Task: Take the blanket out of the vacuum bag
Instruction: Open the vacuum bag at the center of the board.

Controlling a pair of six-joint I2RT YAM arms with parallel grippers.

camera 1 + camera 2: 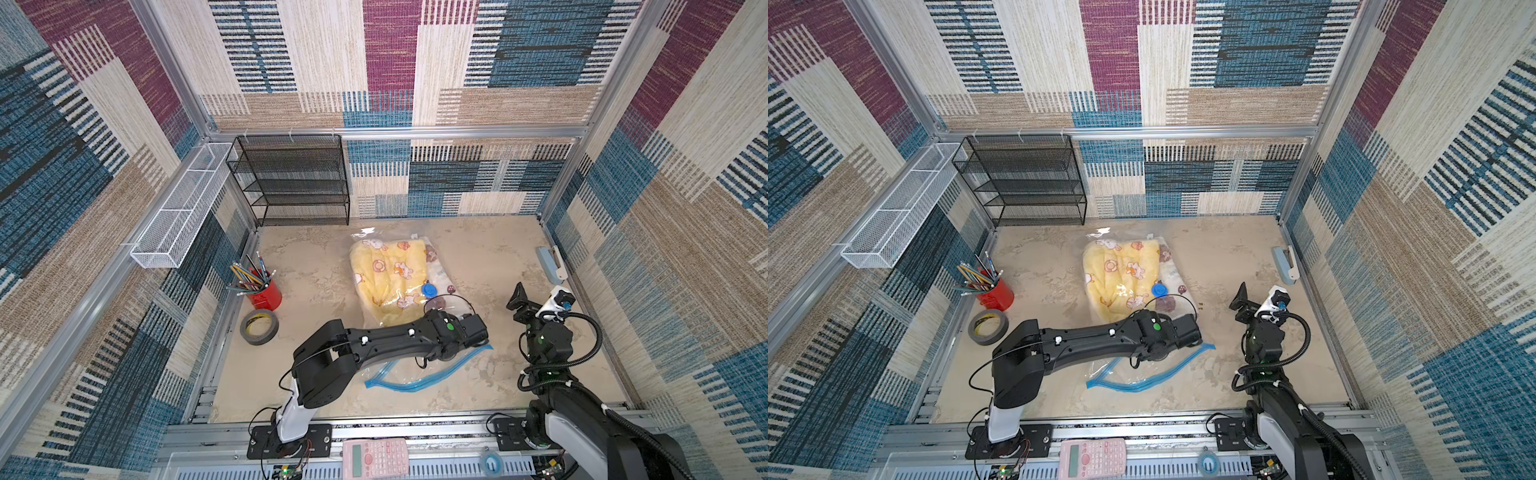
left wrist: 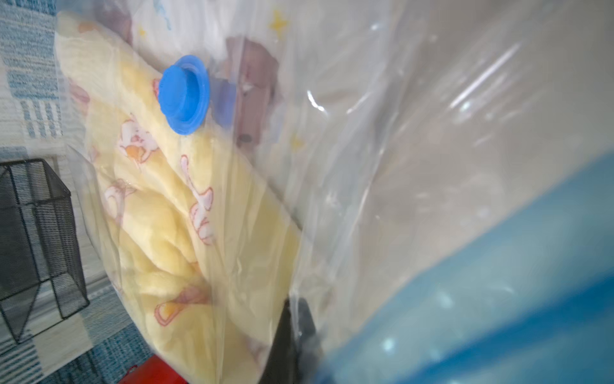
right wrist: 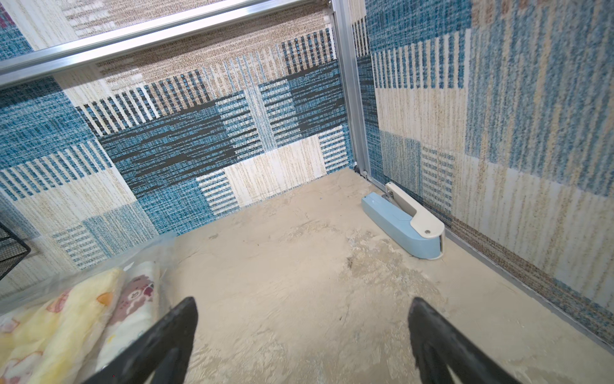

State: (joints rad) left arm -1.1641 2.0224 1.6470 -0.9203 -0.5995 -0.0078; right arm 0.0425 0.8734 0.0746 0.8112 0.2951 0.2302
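Note:
The vacuum bag is clear crinkly plastic lying mid-table, and its blue zip strip curls at the near end. The yellow cartoon-print blanket is inside it, under the round blue valve cap. Both top views show this, with the same blanket inside the bag. My left gripper is shut, pinching the bag's clear film near the zip strip. In the top views my wrist hides its fingertips. To the right of the bag my right gripper stands wide open over bare table, holding nothing.
A red cup of pencils and a tape roll sit at the left. A black mesh shelf and a white wire basket stand at the back left. A blue stapler lies by the right wall. A pink calculator rests on the front rail.

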